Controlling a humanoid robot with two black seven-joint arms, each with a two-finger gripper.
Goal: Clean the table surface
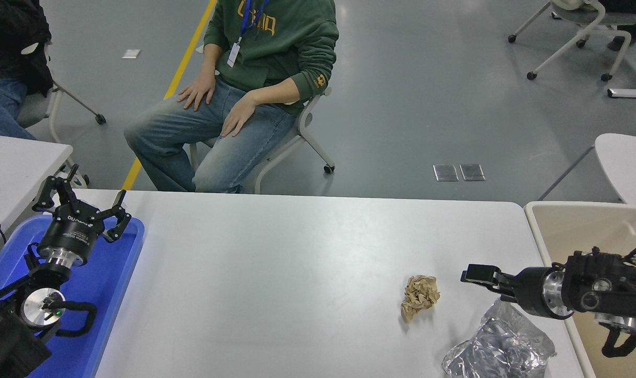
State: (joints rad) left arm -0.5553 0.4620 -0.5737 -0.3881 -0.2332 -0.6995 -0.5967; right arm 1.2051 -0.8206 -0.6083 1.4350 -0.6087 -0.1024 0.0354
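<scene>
From the head view, the table surface (pixel 297 273) is plain matte white, spreading beneath both grippers. The right gripper (pixel 478 276) hovers just right of a crumpled brown paper (pixel 420 296); its jaw state is unclear. The left gripper (pixel 82 210) is spread open over a blue tray (pixel 119 273). Beyond, a seated person (pixel 244 94) on grey floor (pixel 428 105).

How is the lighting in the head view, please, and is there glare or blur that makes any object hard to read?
Head view: light is even and soft, with a pale sheen across the table surface; the crumpled brown paper is sharp with a faint shadow; the crinkled silver bag glints, hiding its contents; the right gripper is dark, so its fingers are hard to read; overhead lights reflect on the grey floor.
</scene>
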